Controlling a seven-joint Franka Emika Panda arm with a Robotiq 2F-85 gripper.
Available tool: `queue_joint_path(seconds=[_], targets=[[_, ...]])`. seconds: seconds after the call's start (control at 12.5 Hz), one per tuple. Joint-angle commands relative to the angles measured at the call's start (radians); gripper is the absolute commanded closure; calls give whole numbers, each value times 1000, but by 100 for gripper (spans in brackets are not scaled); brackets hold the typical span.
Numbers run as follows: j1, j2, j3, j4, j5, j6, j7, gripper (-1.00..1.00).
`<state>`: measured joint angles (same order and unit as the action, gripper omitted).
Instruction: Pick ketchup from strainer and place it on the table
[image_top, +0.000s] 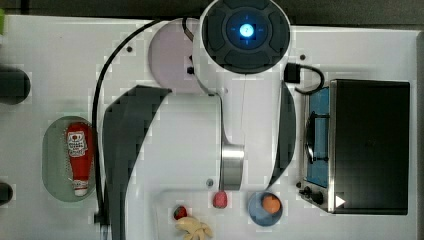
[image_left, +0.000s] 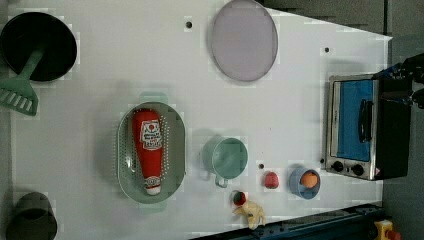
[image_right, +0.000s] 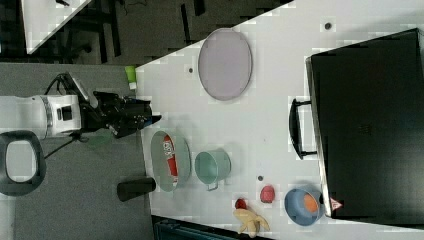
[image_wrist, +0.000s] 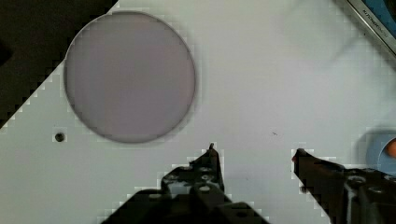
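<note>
The ketchup (image_left: 148, 150) is lying lengthwise inside the strainer (image_left: 126, 165) on the table (image_left: 125, 60), cap toward the left view's bottom; the gripper (image_wrist: 254, 151) is hanging above bare tabletop beside the lilac plate (image_wrist: 130, 76), its fingers (image_wrist: 212, 158) spread wide and holding nothing; a green cup (image_left: 227, 157) is standing just beside the strainer.

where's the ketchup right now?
The ketchup lies flat inside the strainer, in the left view's lower left of the table, with the green cup just to the strainer's right.
</note>
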<state>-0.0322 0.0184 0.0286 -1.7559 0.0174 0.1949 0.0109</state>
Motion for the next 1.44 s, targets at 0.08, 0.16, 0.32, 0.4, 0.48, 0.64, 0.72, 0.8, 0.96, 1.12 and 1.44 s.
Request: queue_joint_path(seconds=[0.08,0.16,0.32,0.4,0.48,0.64,0.72,0.8,0.96,1.12,1.44], targets=[[-94,-240,103,-138,3,-161,55,-58],[-91,-236,116,-138,6,-152,55,-80],[-76,-221,167,-138,15,-112,55,-100],[-67,-210,205,-138,15,-84,55,-100],[-60,-196,249,-138,15,-58,55,-100],[-49,-161,347,-138,15,-15,55,-100],[-47,-141,396,-138,15,11,55,-100],[-45,-119,445,-138,15,36,55,-100],[-43,-66,541,-140,14,74,55,-100],[-41,-9,631,-149,14,106,55,-100],[-35,100,751,-231,-13,264,55,-100]])
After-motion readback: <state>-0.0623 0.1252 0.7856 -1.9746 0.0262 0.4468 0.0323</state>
